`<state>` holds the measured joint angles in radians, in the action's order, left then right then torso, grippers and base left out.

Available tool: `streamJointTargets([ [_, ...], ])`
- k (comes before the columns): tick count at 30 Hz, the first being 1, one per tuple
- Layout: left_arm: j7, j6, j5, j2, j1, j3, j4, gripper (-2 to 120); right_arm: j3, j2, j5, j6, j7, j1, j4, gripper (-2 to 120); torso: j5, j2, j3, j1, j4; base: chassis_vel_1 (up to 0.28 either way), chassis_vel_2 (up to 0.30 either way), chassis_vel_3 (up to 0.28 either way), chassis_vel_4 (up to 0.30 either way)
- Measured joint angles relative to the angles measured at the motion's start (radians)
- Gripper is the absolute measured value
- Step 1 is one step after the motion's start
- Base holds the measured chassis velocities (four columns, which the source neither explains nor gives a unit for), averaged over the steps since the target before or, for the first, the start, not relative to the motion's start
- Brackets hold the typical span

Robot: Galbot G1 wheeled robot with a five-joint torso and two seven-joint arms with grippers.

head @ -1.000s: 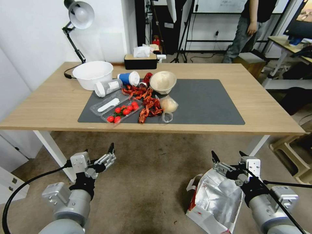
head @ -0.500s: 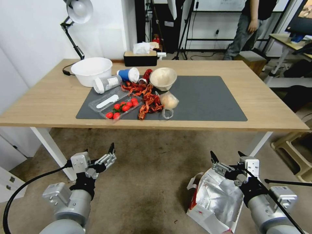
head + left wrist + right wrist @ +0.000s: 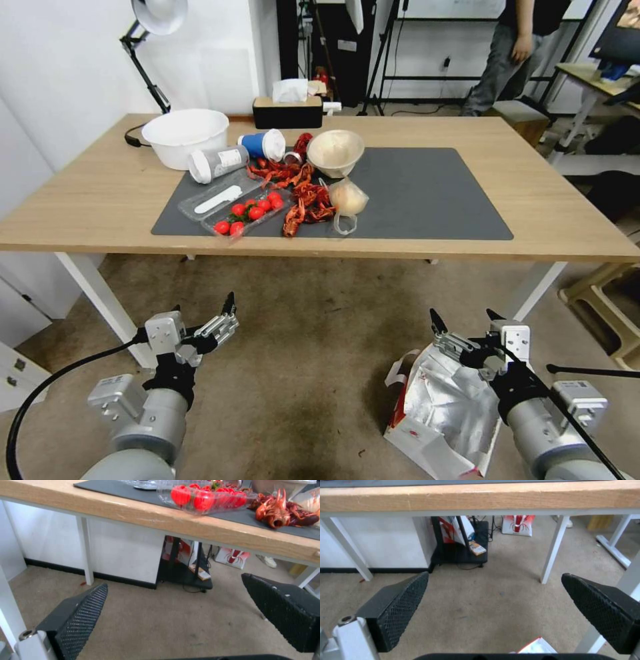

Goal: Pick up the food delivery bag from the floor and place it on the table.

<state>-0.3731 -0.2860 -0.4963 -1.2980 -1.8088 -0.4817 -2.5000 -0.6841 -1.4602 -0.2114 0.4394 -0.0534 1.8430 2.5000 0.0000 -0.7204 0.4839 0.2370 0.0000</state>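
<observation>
The food delivery bag (image 3: pixel 437 417) is seen on the floor (image 3: pixel 307 373) in front of the table (image 3: pixel 100 200), foil lining showing; no writing can be read on it. 2 grippers are counted: the right gripper (image 3: pixel 465 320) is held just above the bag with fingers apart, and the left gripper (image 3: pixel 203 319) is held over the floor well apart from the bag, fingers likewise spread.
</observation>
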Motion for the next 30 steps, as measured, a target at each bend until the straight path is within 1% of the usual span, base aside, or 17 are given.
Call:
streamJointTargets([
  [2, 0.001, 0.001, 0.001, 0.0, 0.0, 0.0, 0.0, 100, 0.0, 0.0, 0.001, 0.001, 0.0, 0.0, 0.0, 100, 0.0, 0.008, -0.005, -0.003, 0.0, 0.0, 0.0, 0.0, 0.0],
  [4, 0.002, 0.002, 0.002, 0.001, 0.0, 0.0, 0.0, 100, 0.0, -0.003, 0.003, 0.001, 0.0, -0.002, -0.001, 100, 0.0, 0.026, -0.016, -0.01, 0.0, 0.0, 0.0, 0.0, 0.0],
  [6, 0.002, 0.003, 0.002, 0.002, 0.0, 0.0, 0.0, 100, 0.0, -0.004, 0.003, 0.001, 0.0, -0.002, -0.001, 100, 0.0, 0.031, -0.019, -0.012, 0.0, 0.0, 0.0, 0.0, 0.0],
  [10, 0.002, 0.008, 0.002, 0.002, 0.002, 0.002, 0.0, 100, -0.001, -0.005, 0.004, 0.001, 0.0, -0.003, -0.002, 100, 0.0, 0.054, -0.033, -0.022, 0.0, 0.0, 0.0, 0.0, 0.0],
  [30, 0.007, 0.011, 0.008, 0.001, 0.013, 0.009, 0.021, 100, -0.007, -0.006, 0.011, 0.003, -0.004, -0.002, -0.008, 100, 0.0, 0.134, -0.081, -0.053, 0.0, 0.0, 0.0, 0.0, 0.0],
])
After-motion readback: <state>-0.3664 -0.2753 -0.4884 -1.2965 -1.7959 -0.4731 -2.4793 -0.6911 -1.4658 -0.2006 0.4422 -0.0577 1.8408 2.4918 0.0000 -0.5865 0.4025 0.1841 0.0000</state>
